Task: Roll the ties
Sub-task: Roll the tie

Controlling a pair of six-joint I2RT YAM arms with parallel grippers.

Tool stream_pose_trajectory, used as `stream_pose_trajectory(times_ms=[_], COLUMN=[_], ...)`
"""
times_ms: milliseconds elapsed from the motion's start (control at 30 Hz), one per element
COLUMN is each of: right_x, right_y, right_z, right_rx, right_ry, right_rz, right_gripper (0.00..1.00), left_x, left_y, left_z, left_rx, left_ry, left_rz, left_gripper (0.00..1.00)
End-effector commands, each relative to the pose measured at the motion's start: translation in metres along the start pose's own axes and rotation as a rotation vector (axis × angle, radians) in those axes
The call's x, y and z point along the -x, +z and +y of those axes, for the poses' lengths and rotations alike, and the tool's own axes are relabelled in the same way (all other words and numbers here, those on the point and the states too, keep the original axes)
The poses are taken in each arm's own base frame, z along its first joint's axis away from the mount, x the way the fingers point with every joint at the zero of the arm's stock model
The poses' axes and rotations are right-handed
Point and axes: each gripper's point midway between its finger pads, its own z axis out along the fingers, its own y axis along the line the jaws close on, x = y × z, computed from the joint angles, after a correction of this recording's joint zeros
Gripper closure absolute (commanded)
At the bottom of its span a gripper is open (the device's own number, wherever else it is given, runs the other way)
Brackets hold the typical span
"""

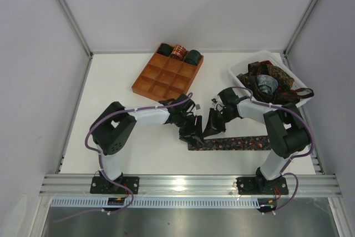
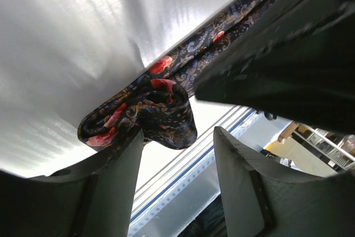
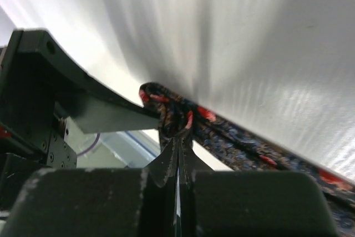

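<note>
A dark tie (image 1: 238, 144) with red flowers lies flat along the table's front, its left end folded into a small loose coil (image 2: 150, 109). My left gripper (image 1: 191, 131) stands open at that coil; in the left wrist view the coil sits between the tips of the two fingers, partly in the gap of the gripper (image 2: 177, 137). My right gripper (image 1: 212, 126) comes at the coil from the right. In the right wrist view the right gripper (image 3: 178, 140) is shut, its tips nipping the coil's fabric (image 3: 169, 106).
An orange-brown gridded tray (image 1: 161, 81) at the back holds three rolled ties (image 1: 178, 53) in its far row. At the right, a white bin (image 1: 238, 76) holds several loose ties. The table's front rail runs just beyond the coil.
</note>
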Motion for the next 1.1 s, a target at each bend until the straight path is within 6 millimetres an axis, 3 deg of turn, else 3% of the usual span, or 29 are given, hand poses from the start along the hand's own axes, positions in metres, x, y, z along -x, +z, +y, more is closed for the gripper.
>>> stream_pose_trajectory(times_ms=[0, 333, 400, 733, 867, 1067], right_x=[-0.006, -0.020, -0.023, -0.026, -0.025, -0.024], right_y=[-0.011, -0.004, 0.001, 0.014, 0.013, 0.015], right_z=[0.022, 0.030, 0.026, -0.009, -0.012, -0.012], right_rx=[0.087, 0.168, 0.154, 0.063, 0.043, 0.052], right_ry=[-0.070, -0.060, -0.050, -0.022, -0.031, -0.040], right_rz=[0.034, 0.114, 0.127, 0.109, 0.101, 0.102], right_gripper=[1.00, 1.00, 1.00, 1.00, 1.00, 1.00], left_x=[0.001, -0.003, -0.002, -0.002, -0.002, 0.017], left_y=[0.003, 0.007, 0.007, 0.003, -0.008, -0.056], left_z=[-0.006, -0.006, -0.007, -0.011, -0.014, -0.020], left_rx=[-0.028, -0.048, -0.054, -0.069, -0.066, 0.042], left_ry=[0.049, 0.060, 0.063, 0.091, 0.172, 0.491], left_rz=[-0.018, -0.004, -0.006, -0.009, -0.029, -0.183], left_gripper=[0.39, 0.38, 0.42, 0.40, 0.36, 0.20])
